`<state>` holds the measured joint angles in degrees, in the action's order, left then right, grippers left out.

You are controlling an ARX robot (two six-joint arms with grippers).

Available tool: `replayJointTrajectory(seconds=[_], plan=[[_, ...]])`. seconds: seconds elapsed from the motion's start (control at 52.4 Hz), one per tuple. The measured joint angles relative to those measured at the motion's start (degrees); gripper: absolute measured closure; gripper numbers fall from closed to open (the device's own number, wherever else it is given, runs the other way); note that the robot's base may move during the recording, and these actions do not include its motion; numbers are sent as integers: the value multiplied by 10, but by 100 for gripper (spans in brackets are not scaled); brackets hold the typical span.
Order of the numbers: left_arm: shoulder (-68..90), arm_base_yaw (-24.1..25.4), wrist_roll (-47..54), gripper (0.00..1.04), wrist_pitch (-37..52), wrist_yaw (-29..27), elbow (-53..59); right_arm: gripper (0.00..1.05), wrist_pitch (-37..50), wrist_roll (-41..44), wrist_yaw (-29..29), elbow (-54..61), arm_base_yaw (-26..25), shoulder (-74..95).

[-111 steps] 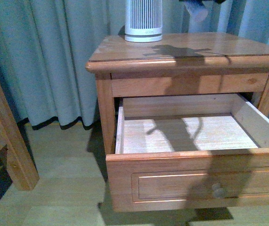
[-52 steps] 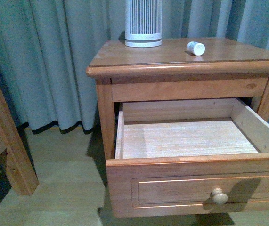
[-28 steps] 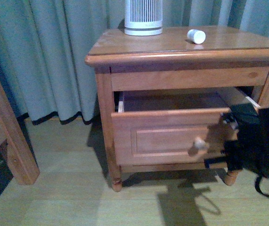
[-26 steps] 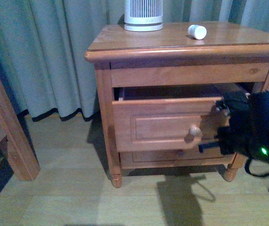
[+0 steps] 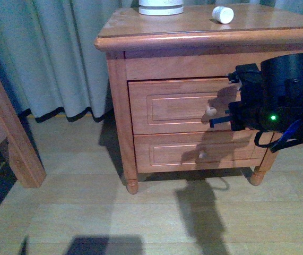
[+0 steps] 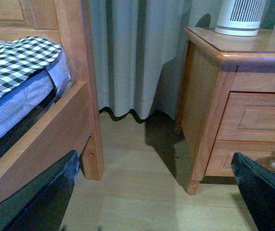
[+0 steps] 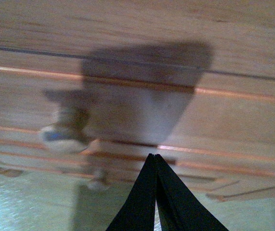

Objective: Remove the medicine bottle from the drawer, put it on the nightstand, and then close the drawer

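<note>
On the nightstand (image 5: 156, 29) top lies the medicine bottle (image 5: 223, 14); the drawer (image 5: 178, 106) looks flush. Right tool (image 7: 155, 161), clenched on nothing, should press squarely, then withdraw straight, avoiding the knob (image 5: 210, 111).

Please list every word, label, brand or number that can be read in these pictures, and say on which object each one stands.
No text can be read in any view.
Medicine bottle on the nightstand: no label visible.
White ribbed device: no readable marking.
Right gripper: only a green light on the arm in the front view, no writing.
</note>
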<state>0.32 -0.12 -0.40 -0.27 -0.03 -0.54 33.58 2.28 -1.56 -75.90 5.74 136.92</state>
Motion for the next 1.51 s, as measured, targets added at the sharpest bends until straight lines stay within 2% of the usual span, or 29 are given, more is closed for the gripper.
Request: replayJointTrajectory(seconds=[0.134,0.248,0.305,0.343,0.439,0.458,0.515,0.591,0.649,0.725,0.82,1.049,1.221,1.469,1.507], plan=[[0,0,0,7,0,0,0,101,45,-103,57,158,0,-148],[0,0,0,7,0,0,0,79,60,-147,90,298,-9,-337],[0,0,0,7,0,0,0,65,38,-159,111,379,-15,-477],[0,0,0,7,0,0,0,59,25,-163,120,409,-18,-533],[0,0,0,7,0,0,0,41,-67,-170,115,501,-24,-741],[0,0,0,7,0,0,0,40,-96,-163,95,520,-21,-791],[0,0,0,7,0,0,0,48,-153,-125,34,559,-16,-897],[0,0,0,7,0,0,0,62,-270,-73,20,620,-45,-1076],[0,0,0,7,0,0,0,71,-325,-57,11,659,-54,-1182],[0,0,0,7,0,0,0,85,-335,-41,16,719,-56,-1304],[0,0,0,7,0,0,0,101,-338,-35,16,750,-56,-1356],[0,0,0,7,0,0,0,102,-337,-27,16,750,-56,-1365],[0,0,0,7,0,0,0,70,-337,-25,16,750,-56,-1365],[0,0,0,7,0,0,0,6,-337,-26,16,750,-56,-1365],[0,0,0,7,0,0,0,6,-337,-26,16,750,-56,-1365]])
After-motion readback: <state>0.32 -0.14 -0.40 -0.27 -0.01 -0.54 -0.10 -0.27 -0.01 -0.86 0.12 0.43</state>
